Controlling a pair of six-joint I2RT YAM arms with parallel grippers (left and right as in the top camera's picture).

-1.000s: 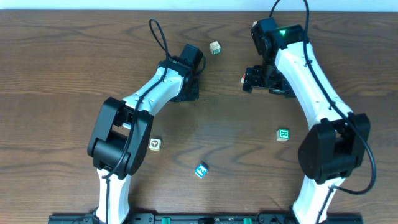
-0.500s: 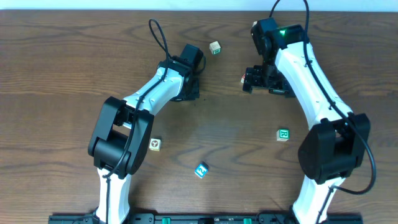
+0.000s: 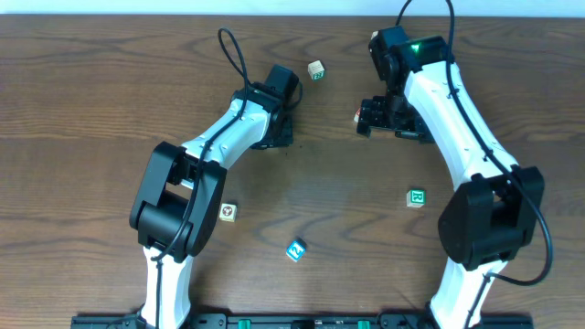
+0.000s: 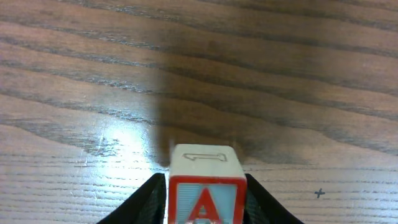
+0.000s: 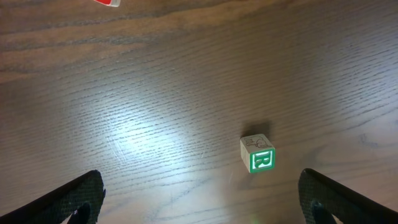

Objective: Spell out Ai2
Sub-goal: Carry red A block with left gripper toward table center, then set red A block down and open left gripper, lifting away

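Observation:
In the left wrist view my left gripper is opening around a wooden block with a red letter A, low over the wood table. In the overhead view this gripper is at the upper middle and hides the block. My right gripper is open and empty above the table, with a small red block lying well away from its tip. The right wrist view shows the wide-open fingers, a green R block on the table between and beyond them, and a red block corner at the top edge.
Other letter blocks lie loose on the table: a cream and green one at the back, a green one at the right, a blue one near the front, and a cream one by the left arm.

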